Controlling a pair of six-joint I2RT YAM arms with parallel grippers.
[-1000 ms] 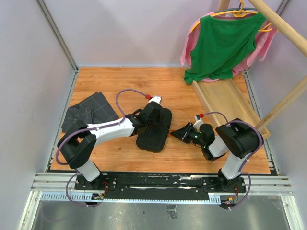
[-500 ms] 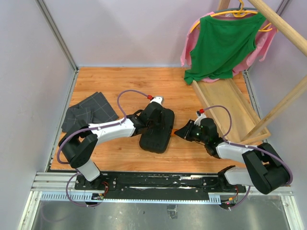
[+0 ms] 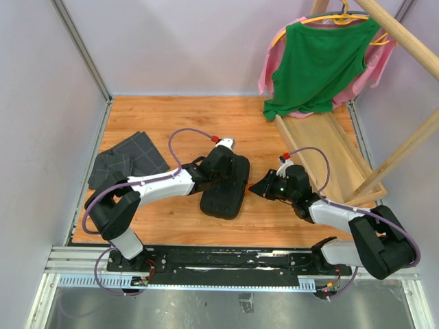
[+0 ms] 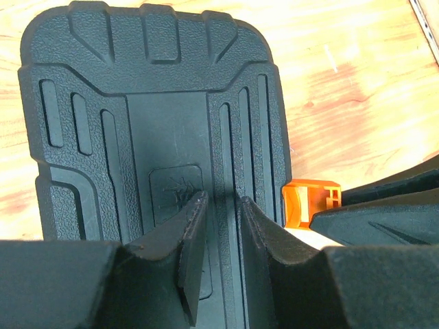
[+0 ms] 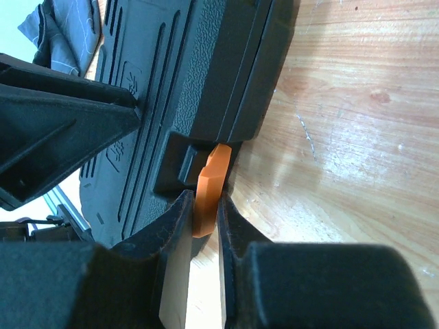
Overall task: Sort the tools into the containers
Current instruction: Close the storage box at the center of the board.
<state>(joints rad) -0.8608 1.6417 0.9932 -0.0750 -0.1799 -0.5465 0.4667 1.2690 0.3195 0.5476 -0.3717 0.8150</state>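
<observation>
**Case Closed: Gripper Positions at Lid and Latch**

The tool case (image 3: pixel 219 200) lies closed on the wooden table (image 3: pixel 178 123), near the middle, with its ribbed lid facing up. No tools are visible outside the case.

Left gripper (image 3: pixel 226 170): it is positioned over the far half of the lid. In the left wrist view, the two fingers (image 4: pixel 193 233) point down at the flat central panel of the lid. The jaws stand slightly apart with nothing between them. Contact between the fingertips and the lid cannot be confirmed.

Right gripper (image 3: pixel 255 188): it is positioned at the right long edge of the case, level with the table. In the right wrist view, the orange latch (image 5: pixel 208 185) projects from a recess in the case edge and sits between the two fingers (image 5: pixel 177 226). The jaws are clamped on the latch, one finger on each face.

The orange latch also shows in the left wrist view, at the right edge of the lid, just beside the left fingers.

A folded cloth (image 3: pixel 127 161) lies well to the left of the case. A wooden tray (image 3: pixel 329 144) lies to the right, beyond the right arm.
</observation>
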